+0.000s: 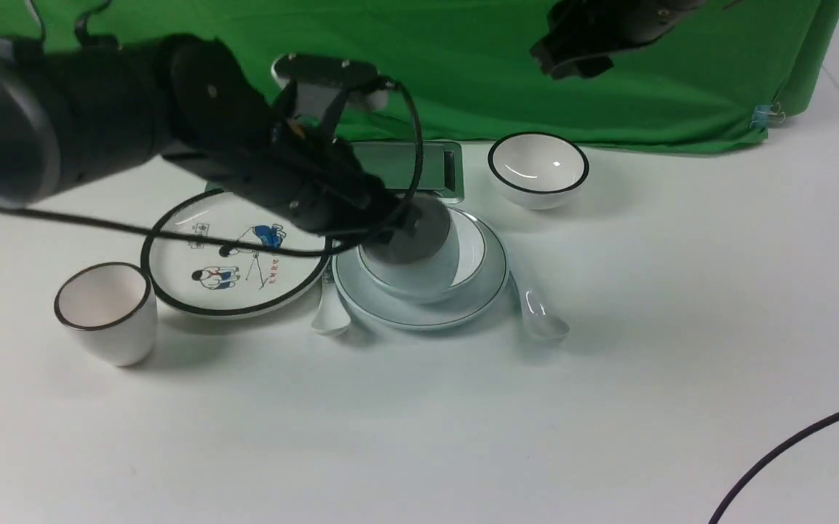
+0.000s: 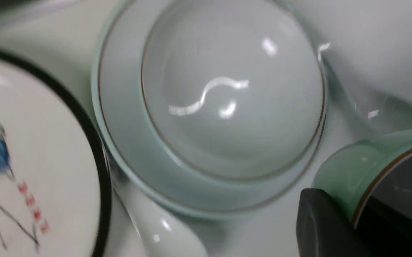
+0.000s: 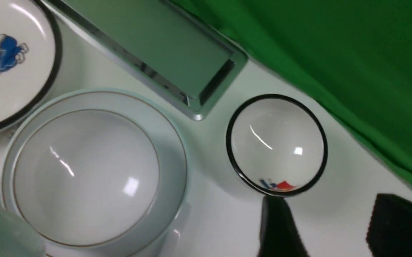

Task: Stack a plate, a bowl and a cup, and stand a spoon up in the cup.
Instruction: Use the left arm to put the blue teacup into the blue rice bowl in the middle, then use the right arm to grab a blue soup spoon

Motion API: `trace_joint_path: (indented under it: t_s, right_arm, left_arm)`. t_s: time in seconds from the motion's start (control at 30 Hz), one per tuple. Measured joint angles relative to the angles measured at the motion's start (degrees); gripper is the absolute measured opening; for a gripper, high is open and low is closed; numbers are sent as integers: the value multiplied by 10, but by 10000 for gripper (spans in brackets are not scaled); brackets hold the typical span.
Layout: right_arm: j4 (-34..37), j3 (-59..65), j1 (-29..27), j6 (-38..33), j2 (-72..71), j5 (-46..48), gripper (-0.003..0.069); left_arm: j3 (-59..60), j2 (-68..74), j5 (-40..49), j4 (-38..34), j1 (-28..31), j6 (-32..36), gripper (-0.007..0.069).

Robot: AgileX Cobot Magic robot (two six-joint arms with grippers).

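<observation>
Two arms share a white table (image 1: 419,422) set with crockery. The left gripper (image 1: 399,224) is clamped on the rim of the small pale blue cup (image 1: 426,231). The left wrist view shows one black finger (image 2: 320,221) pressed against the cup's outer wall. The cup is held over the wide pale blue bowl (image 1: 473,251) and appears tilted, its mouth turned toward the arm. Whether cup and bowl touch cannot be told.

The bowl sits upright in the middle of the plain pale blue plate (image 1: 463,314) at the table's centre. The white ceramic spoon (image 1: 330,314) lies on the table with its scoop toward the robot. It rests in the gap between the plain plate and the black-rimmed cartoon plate (image 1: 233,255) to its left. A second, paler blue-tinted spoon (image 1: 544,320) lies just beside the plain plate's right edge.

The right gripper (image 1: 579,44) hangs high at the back, in front of the green cloth (image 1: 608,102). Its wrist camera shows two black fingers (image 3: 277,228) set wide apart with nothing between them, above the table near a black-rimmed white bowl (image 1: 538,169).

A dark-rimmed white cup (image 1: 106,309) stands upright at the near left, just beside the cartoon plate. A metal-framed panel (image 1: 404,169) lies in the tabletop behind the stack.
</observation>
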Motion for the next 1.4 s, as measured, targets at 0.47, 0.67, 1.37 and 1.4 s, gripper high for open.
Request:
trace_joint_path:
  t_s: [0.47,0.67,1.37,1.4]
  right_arm:
    - [-9,57,-9,16,34,88,388]
    - [-9,101,-9,22,34,74,432]
    - [69,196,-4,29,135,-52,472]
    - [69,196,-4,29,135,-52,472]
  left_arm:
    - [-268,225,124,80,0,-30,52]
    - [-284,231,135,91,0,-35,279]
    - [-55,-165,204,137,6,-99,202]
    - [-31,-190,195,138,7,-103,201]
